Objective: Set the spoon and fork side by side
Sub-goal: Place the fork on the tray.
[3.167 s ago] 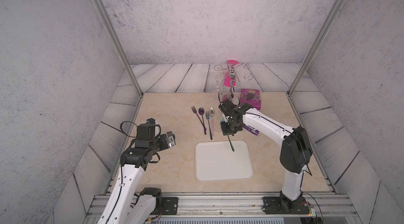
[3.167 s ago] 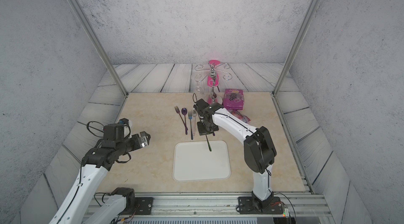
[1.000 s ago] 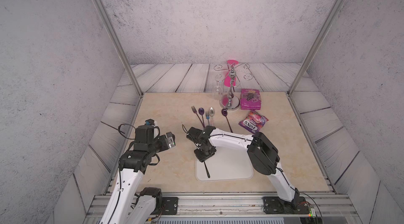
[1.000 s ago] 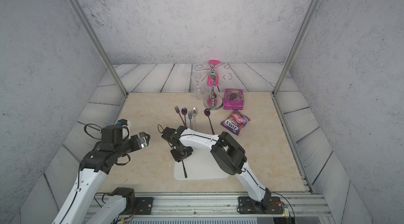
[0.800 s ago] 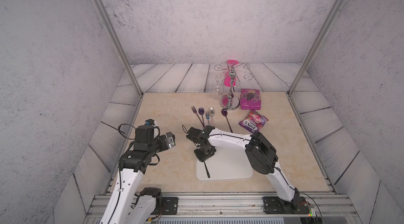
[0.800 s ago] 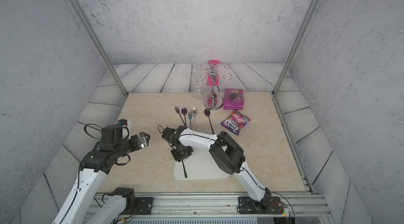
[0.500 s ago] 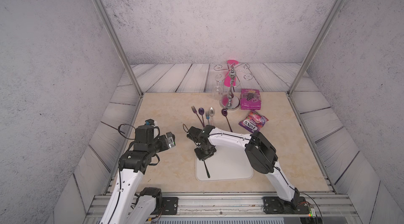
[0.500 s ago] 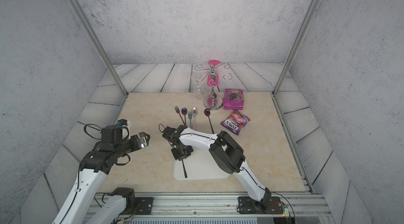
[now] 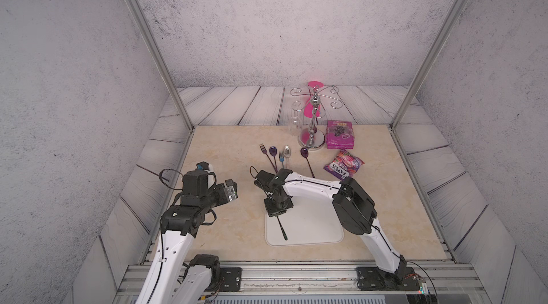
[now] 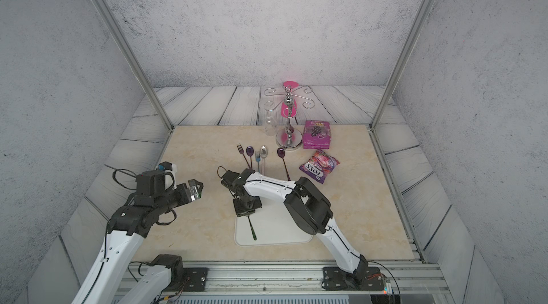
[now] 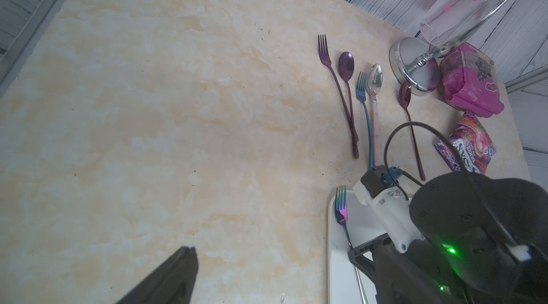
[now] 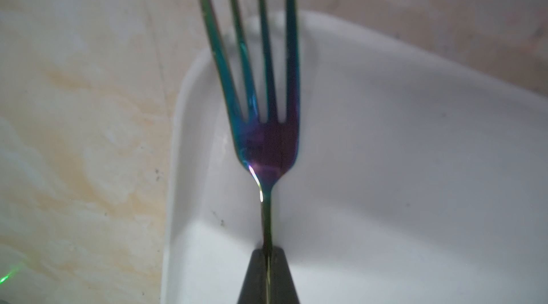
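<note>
Marbled tabletop [image 9: 231, 145] (grey walls [image 9: 267, 35]) bears tray [image 9: 314, 228] with fork [image 9: 281, 227].

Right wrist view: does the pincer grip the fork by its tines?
No, the right pincer clamps the fork on its handle, below the tines.

In both top views the right gripper [image 9: 277, 211] hides the tines, at the twelve o'clock end, of the iridescent metal fork [image 9: 282, 228].
</note>
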You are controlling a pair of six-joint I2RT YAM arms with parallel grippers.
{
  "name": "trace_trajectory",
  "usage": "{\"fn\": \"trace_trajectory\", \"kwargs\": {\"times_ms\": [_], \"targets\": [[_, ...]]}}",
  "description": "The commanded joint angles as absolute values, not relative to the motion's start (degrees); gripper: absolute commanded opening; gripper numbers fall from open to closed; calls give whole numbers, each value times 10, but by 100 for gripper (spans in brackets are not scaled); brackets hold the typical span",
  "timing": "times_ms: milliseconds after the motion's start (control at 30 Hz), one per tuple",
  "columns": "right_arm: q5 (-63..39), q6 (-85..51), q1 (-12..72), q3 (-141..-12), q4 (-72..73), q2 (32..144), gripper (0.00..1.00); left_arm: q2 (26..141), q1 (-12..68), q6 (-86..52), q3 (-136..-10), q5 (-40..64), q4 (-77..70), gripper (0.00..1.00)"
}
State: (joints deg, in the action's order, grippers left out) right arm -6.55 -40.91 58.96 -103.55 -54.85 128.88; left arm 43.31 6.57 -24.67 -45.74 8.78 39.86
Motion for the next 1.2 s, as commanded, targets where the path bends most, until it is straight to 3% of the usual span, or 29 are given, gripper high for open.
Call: {"fn": "trace_trajectory", "kwargs": {"times_ms": [0, 333, 700, 1000, 1167], "targets": [[-68, -469, 590, -1022, -535, 1291, 2, 426, 69, -247, -453, 88, 393, 99], [-56, -596, 591, -977, -488, 1258, 2, 420, 69, -247, -452, 90, 393, 99], [-55, -633, 590, -953, -472, 1253, 4, 421, 69, -248, -451, 94, 392, 100], [-11, -569, 590, -970, -509, 1228, 29, 427, 69, -247, -452, 94, 390, 100], [30, -490, 590, -969, -533, 1174, 35, 432, 69, -246, -452, 94, 390, 100]]}}
